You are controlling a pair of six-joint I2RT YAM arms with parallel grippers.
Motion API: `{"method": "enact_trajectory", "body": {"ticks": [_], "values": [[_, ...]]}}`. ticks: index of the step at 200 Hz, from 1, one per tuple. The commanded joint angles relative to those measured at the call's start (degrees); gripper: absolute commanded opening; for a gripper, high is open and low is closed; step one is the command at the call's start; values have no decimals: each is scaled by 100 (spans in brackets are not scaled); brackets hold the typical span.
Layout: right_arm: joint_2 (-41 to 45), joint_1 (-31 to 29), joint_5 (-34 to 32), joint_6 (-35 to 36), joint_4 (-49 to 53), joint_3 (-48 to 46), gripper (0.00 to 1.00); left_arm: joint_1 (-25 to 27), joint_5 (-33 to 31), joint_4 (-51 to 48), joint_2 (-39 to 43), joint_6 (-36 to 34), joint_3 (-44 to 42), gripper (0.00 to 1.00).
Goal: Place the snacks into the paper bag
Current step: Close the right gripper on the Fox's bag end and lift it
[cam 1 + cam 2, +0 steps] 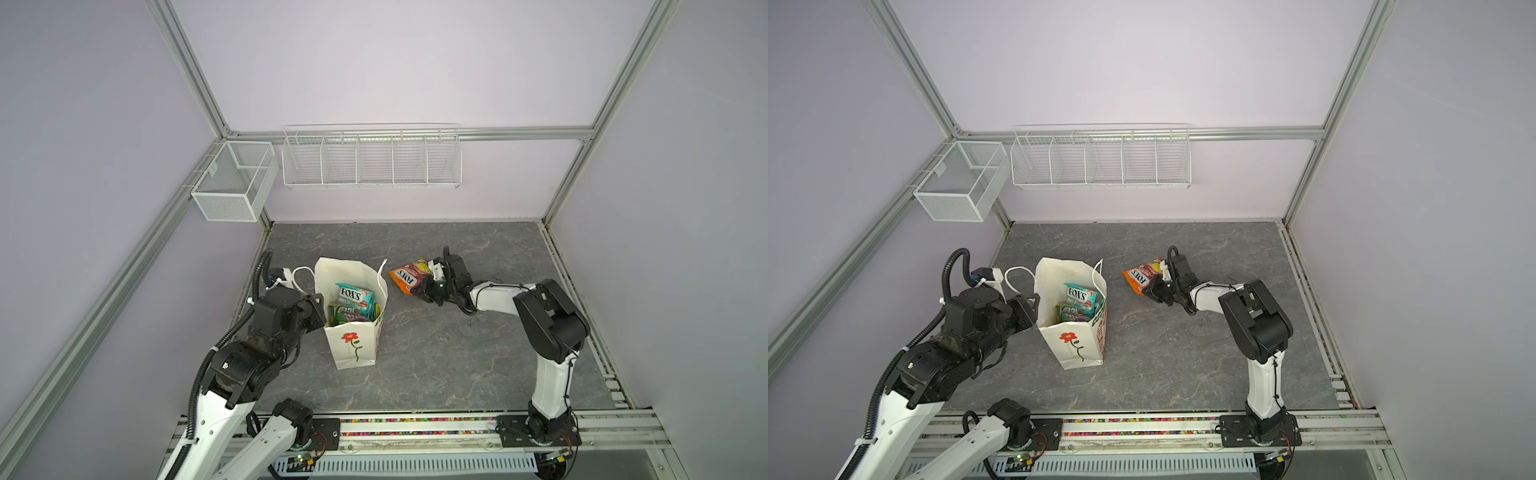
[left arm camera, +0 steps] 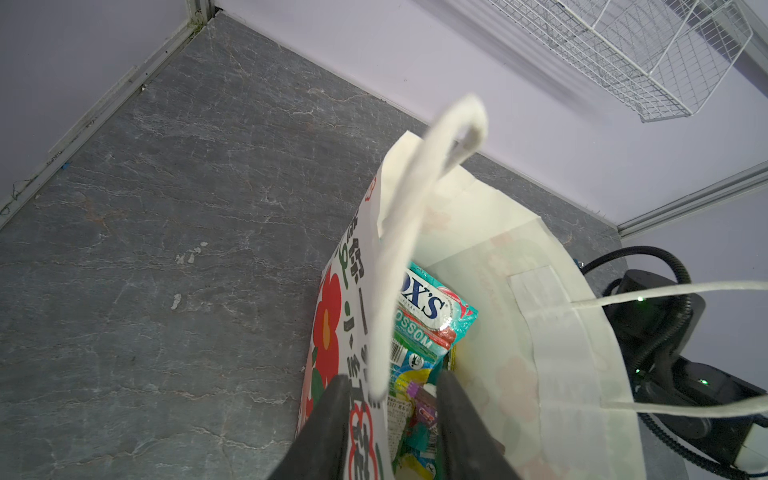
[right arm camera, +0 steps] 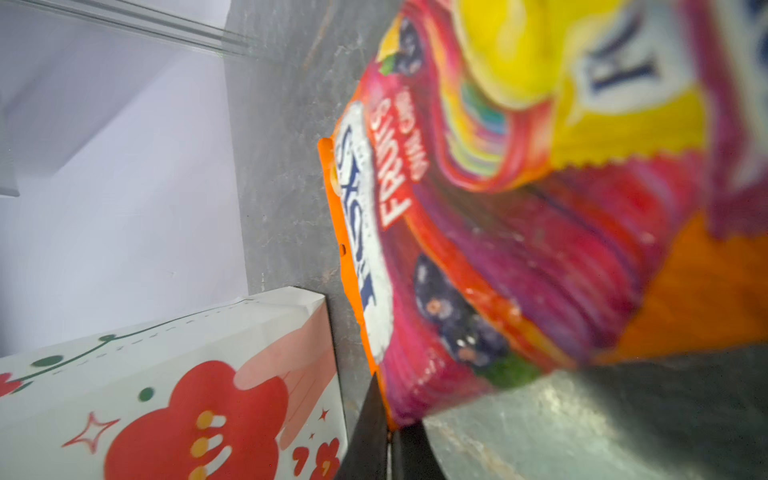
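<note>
The white paper bag (image 1: 353, 349) (image 1: 1073, 345) with a red flower stands upright left of the table's middle. A teal FOX'S packet (image 1: 353, 296) (image 2: 428, 307) and other snacks, green and purple among them, lie inside. My left gripper (image 2: 390, 399) (image 1: 322, 305) is open and straddles the bag's left wall, one finger outside and one inside. To the right of the bag, my right gripper (image 3: 390, 440) (image 1: 419, 291) is shut on a corner of the orange FOX'S packet (image 1: 407, 276) (image 1: 1140, 277) (image 3: 478, 249), which tilts just above the table. The bag's side (image 3: 166, 374) stands close beside that packet.
A white wire basket (image 1: 372, 160) hangs on the back wall and a white mesh box (image 1: 235, 180) on the left wall, above the table. The bag's cord handles (image 1: 301, 276) (image 2: 415, 232) stick out at its rim. Grey marbled tabletop (image 1: 436, 353) surrounds the bag.
</note>
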State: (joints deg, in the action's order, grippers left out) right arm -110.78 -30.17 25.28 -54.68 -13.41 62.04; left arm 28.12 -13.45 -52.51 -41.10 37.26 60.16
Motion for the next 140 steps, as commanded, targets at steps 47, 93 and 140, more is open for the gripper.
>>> {"method": "enact_trajectory", "body": {"ticks": [47, 93, 140], "values": [[1335, -131, -316, 700, 922, 199, 7, -34, 63, 92, -128, -15, -67, 36], [1972, -289, -577, 1154, 1563, 508, 7, -35, 84, 101, -136, -14, -73, 35], [2497, -428, -763, 1353, 1846, 614, 7, -35, 86, 109, -111, 8, -110, 35]]}}
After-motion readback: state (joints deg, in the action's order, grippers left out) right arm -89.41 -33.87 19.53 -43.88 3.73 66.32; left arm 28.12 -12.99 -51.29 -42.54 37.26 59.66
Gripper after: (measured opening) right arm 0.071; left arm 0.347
